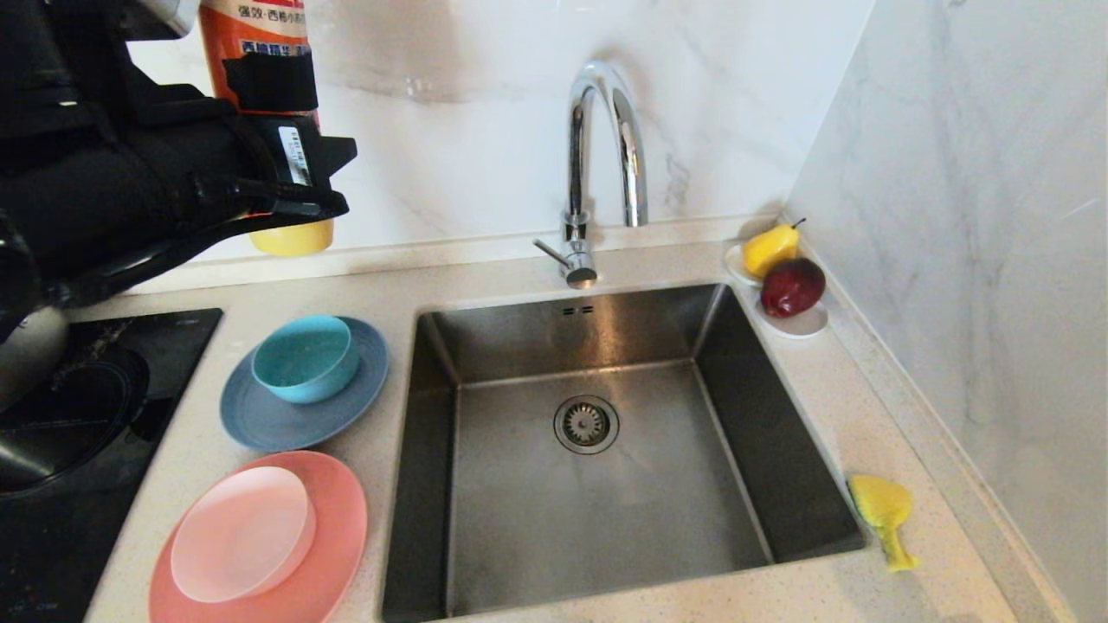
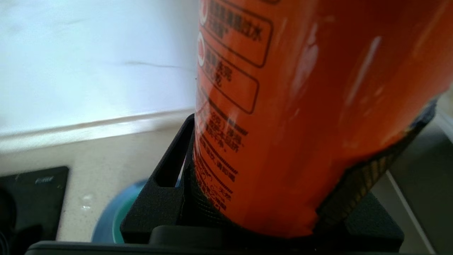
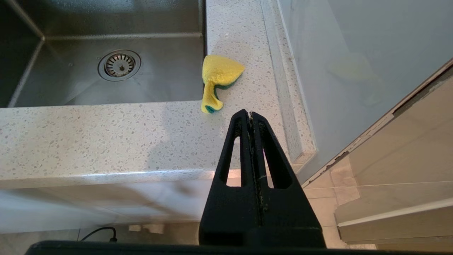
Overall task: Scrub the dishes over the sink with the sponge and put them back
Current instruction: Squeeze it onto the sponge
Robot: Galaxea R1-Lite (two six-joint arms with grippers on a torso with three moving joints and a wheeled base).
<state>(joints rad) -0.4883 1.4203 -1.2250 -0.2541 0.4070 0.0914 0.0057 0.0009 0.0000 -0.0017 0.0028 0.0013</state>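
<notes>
My left gripper (image 1: 270, 86) (image 2: 283, 152) is shut on the orange detergent bottle (image 1: 258, 39) (image 2: 300, 106), held high at the back left with its yellow cap (image 1: 292, 238) pointing down. Below it the teal bowl (image 1: 305, 356) sits on the grey-blue plate (image 1: 277, 420). Nearer, the pale pink bowl (image 1: 242, 532) lies on the salmon-pink plate (image 1: 338, 519). The steel sink (image 1: 519, 519) (image 3: 162, 81) holds nothing. The crumpled yellow sponge (image 1: 883, 510) (image 3: 217, 79) lies on the counter right of the sink. My right gripper (image 3: 250, 114) hangs shut and empty off the counter's front edge, short of the sponge.
A chrome gooseneck faucet (image 1: 597, 147) rises behind the sink. A white dish (image 1: 801, 322) with a pear and an apple sits at the back right corner. A black cooktop (image 1: 173, 346) with dark cookware fills the left. Marble walls close the back and right.
</notes>
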